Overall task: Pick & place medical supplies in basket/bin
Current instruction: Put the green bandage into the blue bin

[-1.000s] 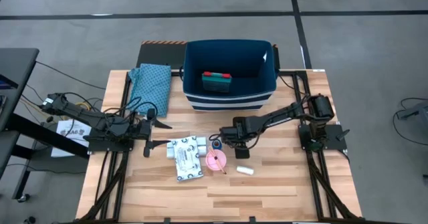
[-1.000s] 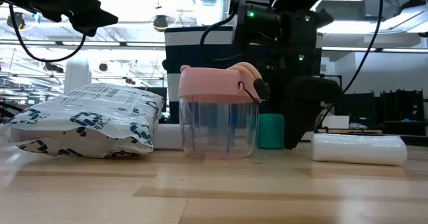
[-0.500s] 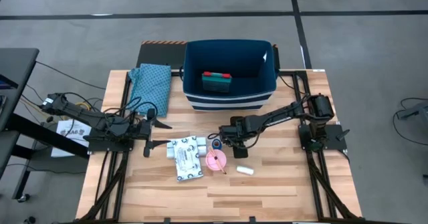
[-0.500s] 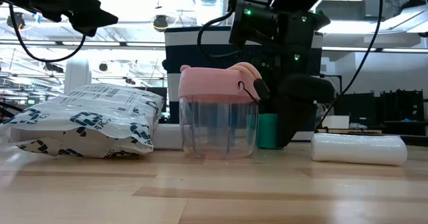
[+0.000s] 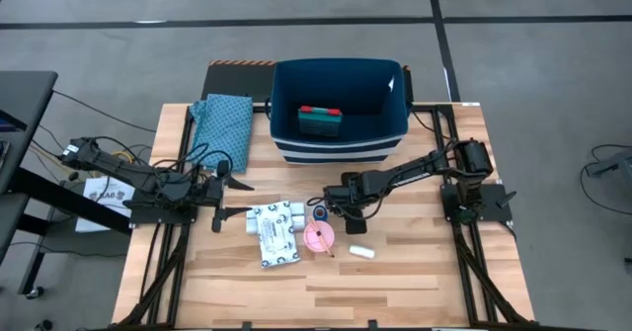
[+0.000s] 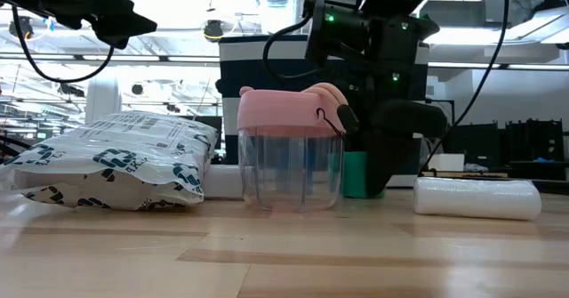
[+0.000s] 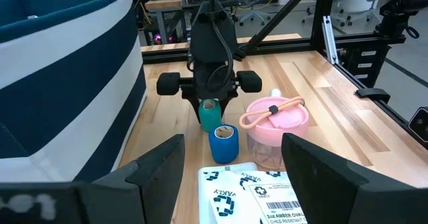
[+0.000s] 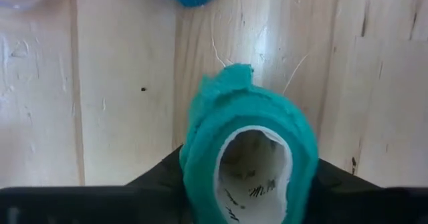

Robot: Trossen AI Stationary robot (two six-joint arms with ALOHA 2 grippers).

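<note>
A small teal roll (image 8: 246, 150) stands on end on the table, between the fingers of my right gripper (image 7: 211, 105), which is shut on it; the high view hides the roll under the gripper (image 5: 331, 205). Beside it stand a blue roll (image 7: 223, 142) and a clear cup with a pink lid (image 6: 291, 151). A white roll (image 6: 477, 197) lies on its side nearby. The white packet (image 5: 280, 249) and white tray (image 5: 276, 218) lie left of these. The navy bin (image 5: 340, 151) holds the teal-and-red box (image 5: 320, 121). My left gripper (image 5: 234, 198) hovers open left of the tray. My right gripper pinches the teal roll by its side wall (image 8: 197, 154), one finger (image 8: 157, 177) on either side. The fingers come from above, pointing down with a slight slant. The roll stands upright with its lower end (image 6: 356, 191) on the table.
A folded teal patterned cloth (image 5: 221, 125) lies at the far left, beside the bin. The bin stands at the far edge, behind the right gripper. Bare wood lies along the near edge (image 5: 326, 291) and at the right of the white roll.
My right gripper has shifted slightly toward the table's left and come in over the teal roll; in the low view its dark finger now covers part of the roll's side. The roll has stayed on the table.
</note>
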